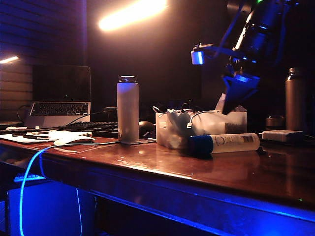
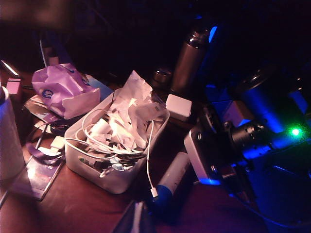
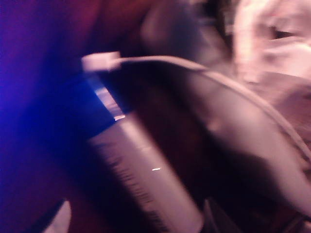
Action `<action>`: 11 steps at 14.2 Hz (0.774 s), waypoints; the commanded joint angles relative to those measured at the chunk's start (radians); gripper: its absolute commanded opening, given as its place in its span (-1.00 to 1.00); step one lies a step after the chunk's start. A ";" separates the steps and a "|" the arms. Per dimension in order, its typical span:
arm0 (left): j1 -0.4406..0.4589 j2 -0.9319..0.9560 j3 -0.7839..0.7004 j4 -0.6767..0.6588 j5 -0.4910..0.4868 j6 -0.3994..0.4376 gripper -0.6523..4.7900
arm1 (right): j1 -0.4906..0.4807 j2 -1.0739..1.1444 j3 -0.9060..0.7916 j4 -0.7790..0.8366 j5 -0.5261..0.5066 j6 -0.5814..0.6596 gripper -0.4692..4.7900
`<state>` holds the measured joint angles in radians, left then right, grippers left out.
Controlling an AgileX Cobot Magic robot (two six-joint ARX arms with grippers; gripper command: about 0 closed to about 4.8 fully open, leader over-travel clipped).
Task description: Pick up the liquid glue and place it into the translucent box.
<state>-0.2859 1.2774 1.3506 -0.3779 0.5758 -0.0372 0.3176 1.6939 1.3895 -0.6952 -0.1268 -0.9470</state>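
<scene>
The liquid glue lies on its side on the wooden table, its dark-blue cap pointing left, just in front of the translucent box. Cables and papers stick up over the box rim. My right gripper hangs above the glue beside the box. In the blurred right wrist view it is open, with the glue between its spread fingertips; I cannot tell whether they touch it. My left gripper is shut and empty, well away from the glue.
A tall frosted bottle, a laptop and a keyboard stand to the left. A metal flask and a small white block sit to the right. A white cable plug lies over the glue's cap.
</scene>
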 commanded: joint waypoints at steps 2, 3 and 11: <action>0.001 -0.003 0.005 0.021 0.004 0.003 -0.78 | 0.003 0.037 0.003 -0.022 -0.010 -0.095 0.60; 0.001 -0.003 0.005 0.021 0.004 0.003 -0.78 | 0.003 0.050 0.003 -0.025 -0.011 -0.111 0.60; 0.001 -0.003 0.005 0.020 0.004 0.003 -0.78 | 0.027 0.186 0.003 0.050 -0.056 -0.107 0.46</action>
<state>-0.2855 1.2774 1.3506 -0.3771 0.5758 -0.0372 0.3401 1.8759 1.3922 -0.6319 -0.1719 -1.0592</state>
